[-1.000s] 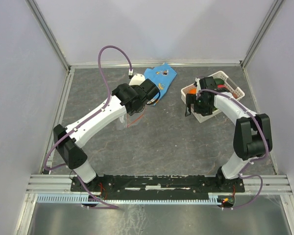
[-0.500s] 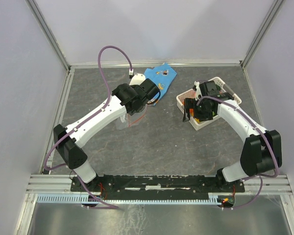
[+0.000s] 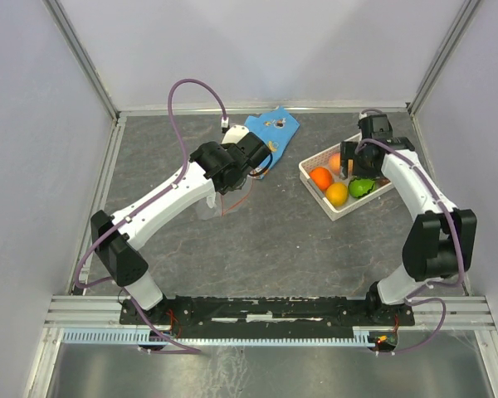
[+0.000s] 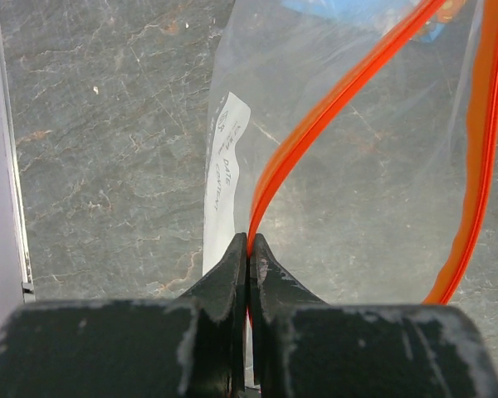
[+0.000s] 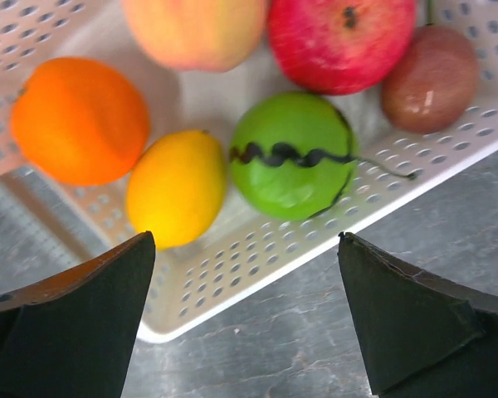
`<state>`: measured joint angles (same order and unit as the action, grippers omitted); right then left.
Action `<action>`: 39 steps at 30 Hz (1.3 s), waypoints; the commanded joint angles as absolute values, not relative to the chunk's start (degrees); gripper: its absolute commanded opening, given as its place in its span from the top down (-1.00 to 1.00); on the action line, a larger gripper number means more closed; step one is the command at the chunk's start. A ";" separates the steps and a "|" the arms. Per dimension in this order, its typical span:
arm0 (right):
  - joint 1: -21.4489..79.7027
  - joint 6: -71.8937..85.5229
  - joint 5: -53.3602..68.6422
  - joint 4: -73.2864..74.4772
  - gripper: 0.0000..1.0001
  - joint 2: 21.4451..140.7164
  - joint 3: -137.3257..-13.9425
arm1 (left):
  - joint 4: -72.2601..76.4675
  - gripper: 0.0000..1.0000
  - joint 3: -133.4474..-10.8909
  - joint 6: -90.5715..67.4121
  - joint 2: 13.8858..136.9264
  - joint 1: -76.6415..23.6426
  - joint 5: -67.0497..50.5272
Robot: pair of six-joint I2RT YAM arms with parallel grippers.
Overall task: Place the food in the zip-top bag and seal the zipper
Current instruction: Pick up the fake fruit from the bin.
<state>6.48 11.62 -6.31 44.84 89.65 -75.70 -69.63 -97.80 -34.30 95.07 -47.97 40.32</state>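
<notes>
Now the left tool pinches the zipper; the right tool gapes empty above the basket. Next, likely: grasp the green fruit.

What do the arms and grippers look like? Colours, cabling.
White links with black joint housings on both the left arm and the right arm. A purple cable runs along each. The left gripper and right gripper have black wedge-shaped fingers, the left's scuffed.
</notes>
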 commanded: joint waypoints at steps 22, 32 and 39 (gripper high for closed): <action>2.92 11.35 -13.72 36.03 -0.98 106.17 -77.82 | -67.12 0.95 -99.25 -30.20 97.05 -47.13 38.69; 2.13 11.43 -10.73 35.31 -0.98 107.19 -77.11 | -67.23 0.95 -99.82 -30.39 97.48 -47.11 38.19; 2.14 11.73 -8.50 35.68 -0.67 104.83 -76.01 | -67.41 0.95 -100.27 -30.98 96.99 -47.02 37.91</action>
<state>2.24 10.98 -10.57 36.56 106.94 -76.97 -68.60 -97.82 -32.12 97.36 -47.31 38.37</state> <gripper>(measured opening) 0.899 0.043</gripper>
